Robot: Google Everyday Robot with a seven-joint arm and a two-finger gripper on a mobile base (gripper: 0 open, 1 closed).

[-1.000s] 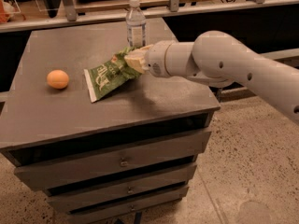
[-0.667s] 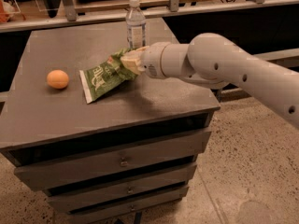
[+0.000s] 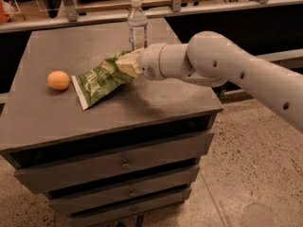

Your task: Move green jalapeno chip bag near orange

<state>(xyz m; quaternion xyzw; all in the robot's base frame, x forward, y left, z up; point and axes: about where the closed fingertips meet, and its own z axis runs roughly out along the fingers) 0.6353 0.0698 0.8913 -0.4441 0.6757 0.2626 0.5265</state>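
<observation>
The green jalapeno chip bag [image 3: 98, 81] lies on the grey cabinet top [image 3: 57, 112], its lower left corner a short way right of the orange [image 3: 58, 80]. The bag and the orange are close but apart. My gripper [image 3: 125, 63] reaches in from the right and is opening at the bag's upper right end, which is slightly raised. The white arm stretches away to the right edge of the view.
A clear water bottle [image 3: 137, 25] stands upright at the back of the cabinet top, just behind my gripper. The cabinet has several drawers [image 3: 124, 164] below. A rail and shelf run behind it. Speckled floor lies to the right.
My gripper has dragged the bag to the left, so its lower left corner now sits closer to the orange. The orange and the bottle have not moved.
</observation>
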